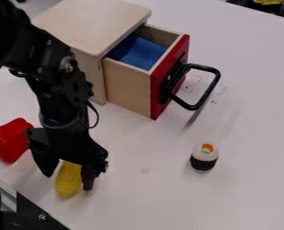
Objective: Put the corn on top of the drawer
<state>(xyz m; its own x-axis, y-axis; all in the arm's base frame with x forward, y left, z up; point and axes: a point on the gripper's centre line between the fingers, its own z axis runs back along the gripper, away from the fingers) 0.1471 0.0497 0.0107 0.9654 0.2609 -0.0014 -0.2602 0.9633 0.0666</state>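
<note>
Corn (68, 180): on the bench (246, 197), near its lower left edge, lying lengthwise from near to far; not yet on the drawer unit.
Jaws (68, 182): apart, one on each side of the corn, pointing down. We read this as set to close across its narrow width, the surer hold on a long, rounded piece. Whether either side presses on it, we cannot tell.
Arm (55, 101): comes in from the upper left, between us and part of the wooden unit.
Wooden unit (93, 22): toward the bench's far left; its flat top gives the corn a broad seat. We take that as the goal.
Drawer (127, 85): pulled out, blue cloth (143, 55) inside, black handle (215, 81) jutting from the red front (158, 96). Its open cavity sits lower than the top, so a short placement could drop the corn in there.
Red pepper (11, 140): at the left, just beside the jaws; we would lift straight up to avoid nudging it.
Sushi piece (204, 157): upright, right of the corn and well apart, out of the way.
Next: close, check the grip, raise above the top, lay the corn flat so it won't roll.
</note>
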